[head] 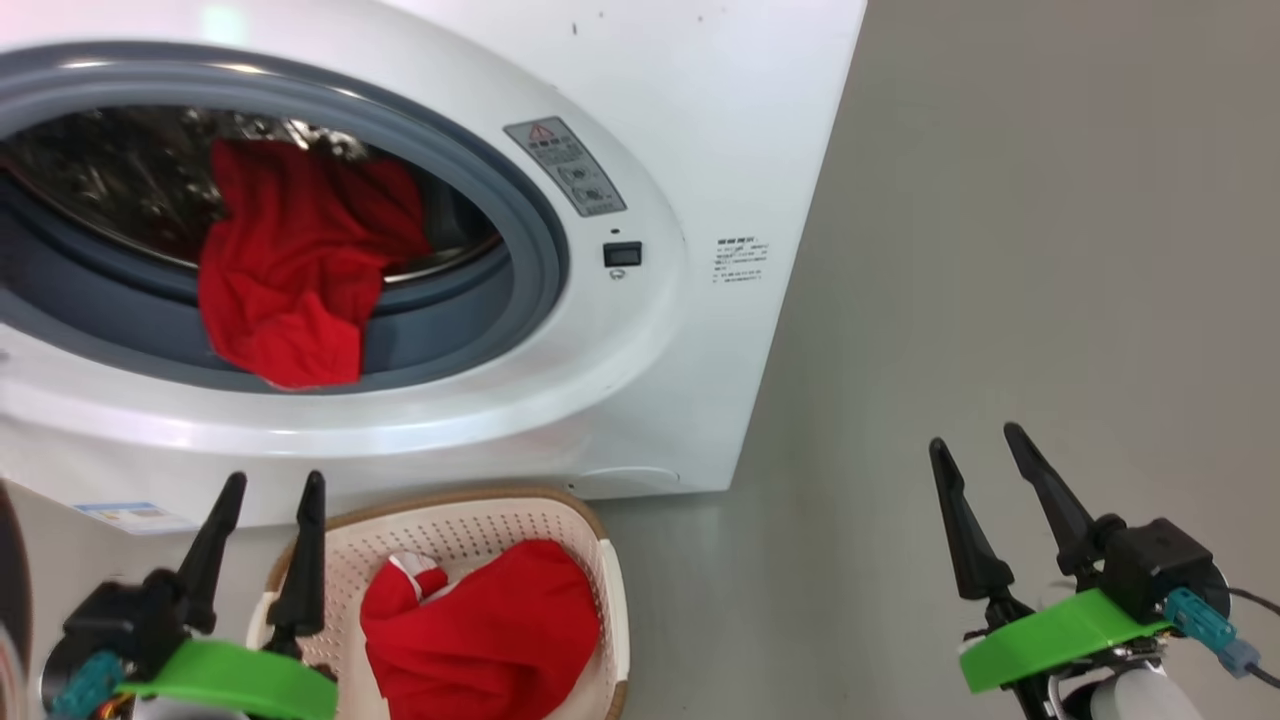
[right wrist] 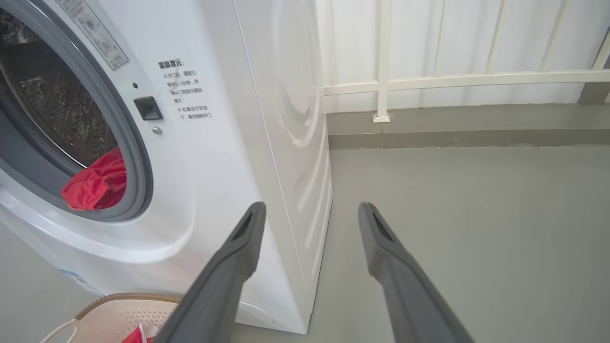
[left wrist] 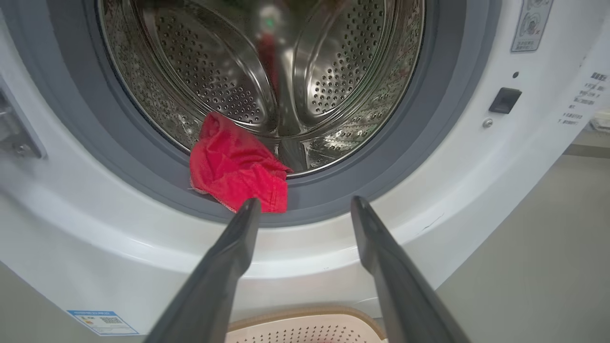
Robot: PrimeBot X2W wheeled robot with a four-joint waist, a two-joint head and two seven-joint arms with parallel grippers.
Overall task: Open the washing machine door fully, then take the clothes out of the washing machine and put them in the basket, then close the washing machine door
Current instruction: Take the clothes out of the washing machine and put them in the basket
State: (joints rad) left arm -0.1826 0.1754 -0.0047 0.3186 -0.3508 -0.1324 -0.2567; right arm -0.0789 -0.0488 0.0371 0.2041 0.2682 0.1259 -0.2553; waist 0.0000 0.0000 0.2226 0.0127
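The white washing machine [head: 650,100] stands with its mouth uncovered. A sliver of dark rim at the far left edge looks like the washing machine door [head: 10,590], swung aside. One piece of the red clothes [head: 285,270] hangs out of the steel drum [left wrist: 286,71] over the grey seal. Another red garment [head: 490,630] lies in the cream basket [head: 440,525] on the floor below the mouth. My left gripper [head: 274,480] is open and empty above the basket's left rim, pointing at the hanging garment [left wrist: 238,166]. My right gripper [head: 975,437] is open and empty, off to the machine's right.
Grey floor [head: 1000,250] stretches to the right of the machine. A white railing [right wrist: 452,81] and a low kerb run along the back in the right wrist view. The door latch socket [head: 622,254] sits on the machine's front, right of the mouth.
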